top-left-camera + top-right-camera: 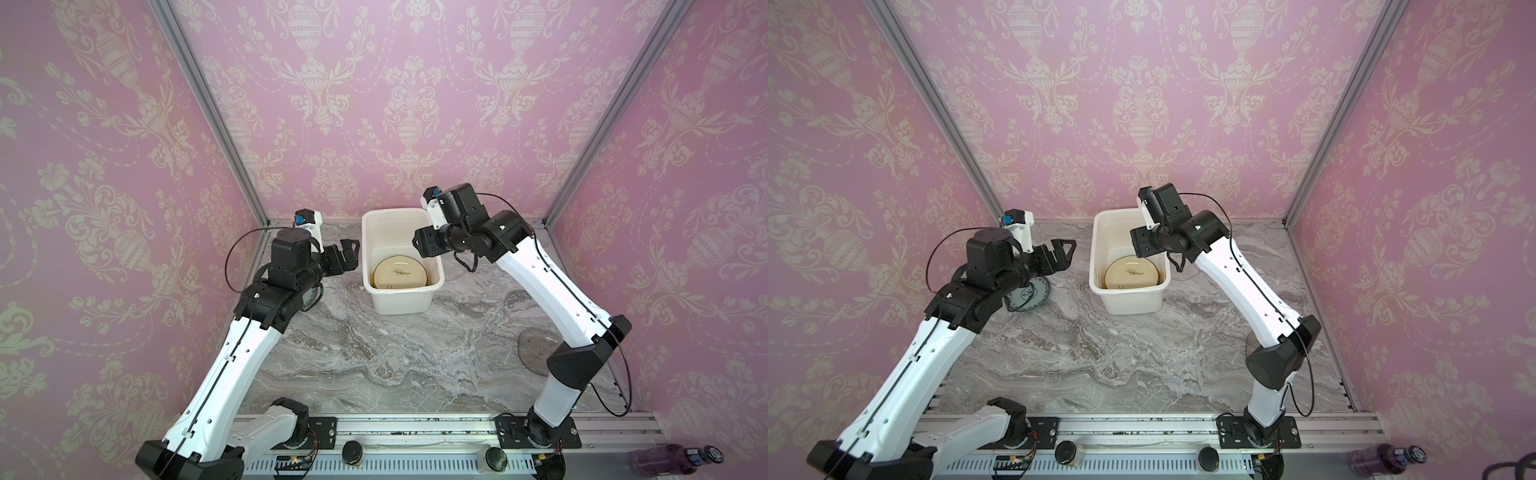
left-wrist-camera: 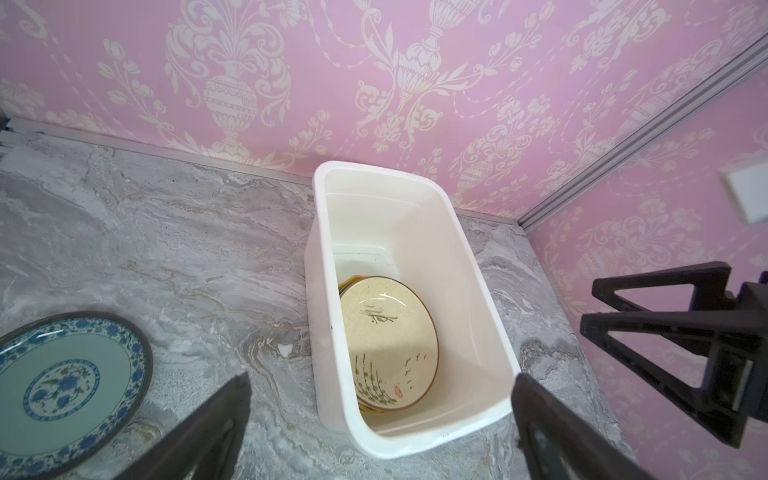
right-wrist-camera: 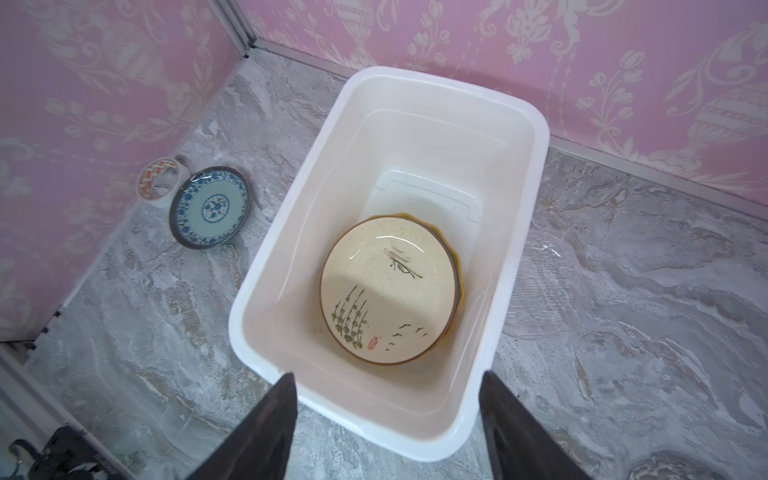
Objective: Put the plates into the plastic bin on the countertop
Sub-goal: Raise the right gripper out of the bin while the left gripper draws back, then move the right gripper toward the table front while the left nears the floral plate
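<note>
The right gripper (image 3: pixel 387 374) is held above the plastic bin (image 3: pixel 307 216), jaws apart, nothing gripped; the left gripper (image 2: pixel 382 375) is spread wide and empty; a cream plate (image 3: pixel 386 286) is stacked inside the bin at the far edge of the countertop (image 1: pixel 374 353); a blue-patterned plate (image 3: pixel 210 206) is seen near its left edge.

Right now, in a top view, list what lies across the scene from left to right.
blue-patterned plate → left pincer → white plastic bin → clear grey glass plate → purple bottle
</note>
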Controlling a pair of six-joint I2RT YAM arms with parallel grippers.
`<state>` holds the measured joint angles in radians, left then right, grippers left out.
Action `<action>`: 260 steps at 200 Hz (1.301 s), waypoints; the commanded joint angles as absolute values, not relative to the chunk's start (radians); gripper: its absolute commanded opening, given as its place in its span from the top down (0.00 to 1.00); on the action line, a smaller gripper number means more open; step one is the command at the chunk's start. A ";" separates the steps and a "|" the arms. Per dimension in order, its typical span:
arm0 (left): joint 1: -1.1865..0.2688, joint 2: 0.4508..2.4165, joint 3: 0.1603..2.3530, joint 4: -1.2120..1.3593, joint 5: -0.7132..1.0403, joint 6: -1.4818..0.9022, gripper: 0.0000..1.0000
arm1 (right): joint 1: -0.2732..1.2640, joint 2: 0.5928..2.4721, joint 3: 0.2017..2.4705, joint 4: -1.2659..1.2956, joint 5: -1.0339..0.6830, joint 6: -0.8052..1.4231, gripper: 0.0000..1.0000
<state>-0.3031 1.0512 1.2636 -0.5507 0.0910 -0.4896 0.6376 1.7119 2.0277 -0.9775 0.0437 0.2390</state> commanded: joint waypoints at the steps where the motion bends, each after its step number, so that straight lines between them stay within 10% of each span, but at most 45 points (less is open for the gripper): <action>1: -0.297 0.988 1.287 -0.713 0.052 -0.569 0.01 | 0.644 1.600 1.886 -0.907 -0.091 0.340 0.32; 122: -0.258 0.860 1.148 -1.081 -0.068 -0.918 0.01 | 0.722 1.043 1.053 -0.154 -0.256 0.925 0.36; 260: 0.090 0.966 0.862 -0.828 0.042 -1.207 0.06 | 1.192 1.309 1.262 -0.449 0.044 0.235 0.35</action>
